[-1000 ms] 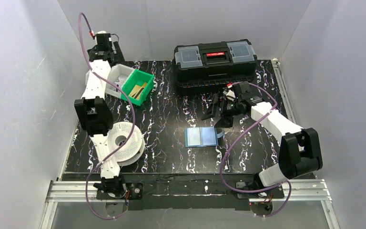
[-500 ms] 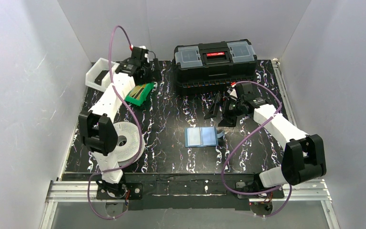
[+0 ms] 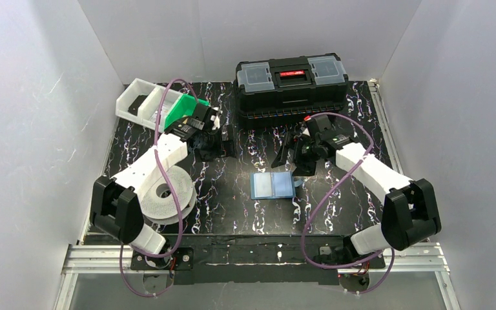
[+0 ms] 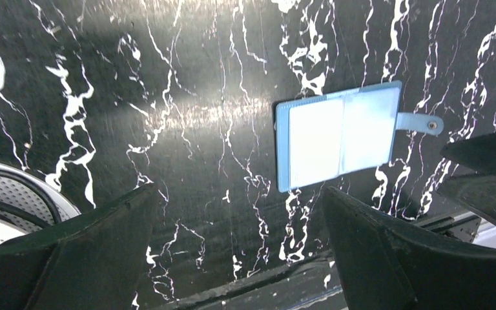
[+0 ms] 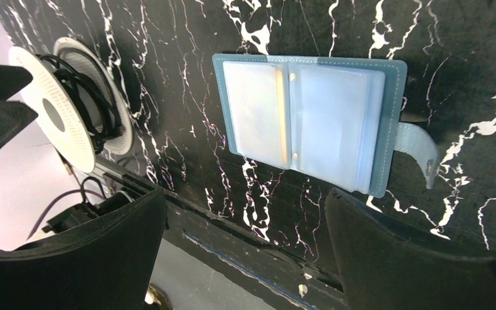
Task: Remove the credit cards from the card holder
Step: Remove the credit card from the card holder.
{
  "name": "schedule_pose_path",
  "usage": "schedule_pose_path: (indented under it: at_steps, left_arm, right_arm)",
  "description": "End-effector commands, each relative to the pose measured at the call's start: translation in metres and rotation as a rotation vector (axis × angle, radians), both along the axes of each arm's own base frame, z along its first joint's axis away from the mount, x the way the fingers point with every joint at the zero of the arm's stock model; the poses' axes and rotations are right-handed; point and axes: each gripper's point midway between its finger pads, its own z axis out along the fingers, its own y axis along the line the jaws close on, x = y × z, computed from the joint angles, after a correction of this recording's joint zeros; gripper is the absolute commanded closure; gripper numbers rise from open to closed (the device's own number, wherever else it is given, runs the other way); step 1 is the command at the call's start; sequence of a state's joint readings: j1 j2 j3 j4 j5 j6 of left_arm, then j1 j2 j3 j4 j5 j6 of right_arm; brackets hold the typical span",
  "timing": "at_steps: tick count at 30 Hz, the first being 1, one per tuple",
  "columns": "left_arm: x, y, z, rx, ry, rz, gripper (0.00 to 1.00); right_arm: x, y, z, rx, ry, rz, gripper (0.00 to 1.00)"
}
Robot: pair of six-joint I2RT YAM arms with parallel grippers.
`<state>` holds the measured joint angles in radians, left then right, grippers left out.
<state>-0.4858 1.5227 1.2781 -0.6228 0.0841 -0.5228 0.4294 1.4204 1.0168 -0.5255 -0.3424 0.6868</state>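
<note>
- The left hand (image 3: 214,146): fingers spread wide, empty, above the bench (image 3: 245,213).
- The card holder (image 3: 272,185): open, flat mid-bench, between the hands; orange-tan credit card (image 5: 283,123) edge at its fold.
- The right hand (image 3: 296,154): fingers wide apart, empty, just behind the card holder.

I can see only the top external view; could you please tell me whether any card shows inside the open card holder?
Observer: Yes. The right wrist view shows a thin orange-tan card edge in the card holder's clear pocket away from the strap, right beside the spine.
Operator: Thank you. Is the strap fastened?
Observer: No. It curves up off the table, sticking out sideways, its snap undone.
Operator: Are the right arm's jaws touching the holder?
Observer: No. They stand wide open, the holder lying untouched beyond their tips.
</note>
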Motion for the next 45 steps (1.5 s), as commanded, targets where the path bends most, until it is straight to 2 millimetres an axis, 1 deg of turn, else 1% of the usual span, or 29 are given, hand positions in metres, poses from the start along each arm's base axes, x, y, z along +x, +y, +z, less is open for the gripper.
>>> schedule_pose_path:
  at_steps: [1,7,12,14,21,23,28,32,34,38,45]
  left_arm:
    - [-0.023,0.0,0.002,-0.055,0.032,-0.013,0.02]
    - [-0.036,0.01,-0.01,-0.019,0.067,-0.01,0.02]
    - [-0.044,0.013,-0.021,-0.028,0.109,0.013,0.02]
    - [-0.045,0.013,-0.024,-0.055,0.126,0.029,0.02]
    - [-0.048,0.017,-0.03,-0.114,0.154,0.055,0.02]
    - [-0.049,0.018,-0.031,-0.128,0.163,0.058,0.02]
    - [-0.05,0.021,-0.036,-0.155,0.18,0.067,0.02]
    - [-0.05,0.02,-0.037,-0.181,0.194,0.071,0.02]
    - [-0.051,0.019,-0.038,-0.189,0.198,0.069,0.03]
    - [-0.052,0.016,-0.038,-0.202,0.203,0.066,0.03]
    - [-0.051,0.014,-0.039,-0.213,0.21,0.06,0.04]
  right_arm:
    - [0.003,0.005,-0.007,-0.057,0.008,-0.013,0.02]
    - [0.002,0.016,-0.014,-0.107,0.026,0.009,0.03]
    - [0.0,0.028,-0.021,-0.15,0.047,0.038,0.09]
    - [0.0,0.033,-0.023,-0.164,0.055,0.051,0.12]
    - [-0.002,0.048,-0.035,-0.238,0.085,0.103,0.18]
    - [-0.001,0.052,-0.038,-0.254,0.094,0.113,0.22]
    - [0.001,0.056,-0.045,-0.311,0.108,0.131,0.28]
    - [0.0,0.061,-0.052,-0.353,0.124,0.157,0.35]
    - [0.0,0.065,-0.053,-0.373,0.125,0.168,0.36]
    - [-0.002,0.065,-0.062,-0.432,0.147,0.181,0.37]
    - [-0.008,0.054,-0.069,-0.553,0.161,0.193,0.37]
